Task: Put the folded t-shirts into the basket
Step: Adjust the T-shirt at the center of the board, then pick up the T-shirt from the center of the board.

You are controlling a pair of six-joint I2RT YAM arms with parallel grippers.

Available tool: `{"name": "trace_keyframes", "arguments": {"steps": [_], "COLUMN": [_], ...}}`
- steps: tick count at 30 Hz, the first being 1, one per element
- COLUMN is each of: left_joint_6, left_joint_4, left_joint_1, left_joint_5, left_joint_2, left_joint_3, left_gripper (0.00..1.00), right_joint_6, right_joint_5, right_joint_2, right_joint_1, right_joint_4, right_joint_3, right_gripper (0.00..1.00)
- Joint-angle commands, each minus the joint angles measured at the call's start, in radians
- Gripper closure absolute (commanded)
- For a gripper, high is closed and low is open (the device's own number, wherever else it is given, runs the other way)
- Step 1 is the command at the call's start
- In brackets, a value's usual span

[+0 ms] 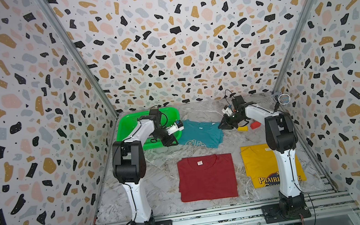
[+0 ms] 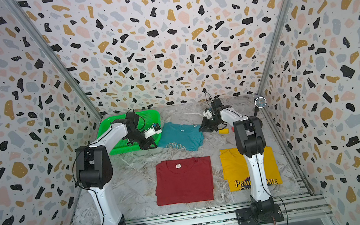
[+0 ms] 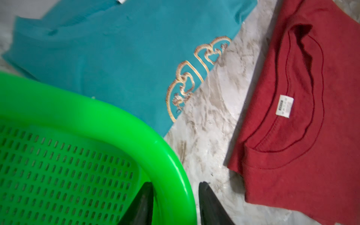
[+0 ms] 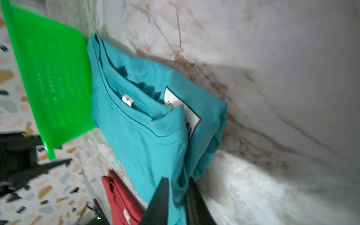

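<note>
the step in hand looks like the first shirt: none of the three lies in the basket (image 1: 128,125) yet. the teal t-shirt (image 1: 198,134) lies on the desk (image 1: 162,165), touching the basket's side. the dark red t-shirt (image 1: 207,177) lies farther from the basket, toward the arm bases, and the yellow t-shirt (image 1: 260,166) lies farthest from it.

the left pincer (image 3: 175,184) sits at the basket's near corner, one finger inside and one outside, closed on the rim as far as the wrist view shows. the right pincer (image 4: 178,179) is at the teal shirt's edge away from the basket, narrow, with folded cloth between its fingers. whether it truly clamps i cannot tell.

next, i judge, it needs a firm hold on all layers, then a lift over the rim while the basket is steadied.
</note>
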Motion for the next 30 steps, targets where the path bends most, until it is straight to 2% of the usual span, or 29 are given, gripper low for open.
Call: {"name": "trace_keyframes", "arguments": {"steps": [1, 3, 6, 10, 16, 22, 26, 30], "left_joint_6": [0.077, 0.077, 0.074, 0.042, -0.015, -0.154, -0.239, -0.264], "left_joint_4": [-0.062, -0.052, -0.075, -0.106, -0.205, -0.224, -0.212, -0.201], "left_joint_1": [-0.003, -0.003, 0.0, 0.004, 0.025, 0.063, 0.076, 0.076], "left_joint_5": [-0.008, -0.026, -0.011, 0.022, 0.123, 0.218, 0.256, 0.266], "left_joint_2": [-0.058, -0.084, -0.117, -0.157, -0.187, -0.2, -0.198, -0.188], "left_joint_3": [-0.061, -0.092, -0.104, -0.095, -0.011, 0.076, 0.116, 0.152], "left_gripper": [0.58, 0.57, 0.56, 0.53, 0.5, 0.48, 0.47, 0.45], "right_joint_6": [-0.009, -0.014, -0.03, -0.052, -0.071, -0.073, -0.075, -0.094], "right_joint_5": [0.018, 0.048, 0.083, 0.143, 0.167, 0.094, -0.017, -0.052], "right_joint_2": [-0.049, -0.041, -0.002, 0.056, 0.142, 0.176, 0.186, 0.176], "right_joint_1": [-0.004, -0.006, -0.007, -0.007, -0.008, -0.009, -0.008, -0.008], "right_joint_4": [0.003, 0.004, -0.005, -0.036, -0.087, -0.08, -0.054, -0.046], "right_joint_3": [0.009, 0.03, 0.084, 0.152, 0.257, 0.256, 0.256, 0.255], "right_gripper": [0.55, 0.45, 0.38, 0.35, 0.33, 0.38, 0.52, 0.58]}}
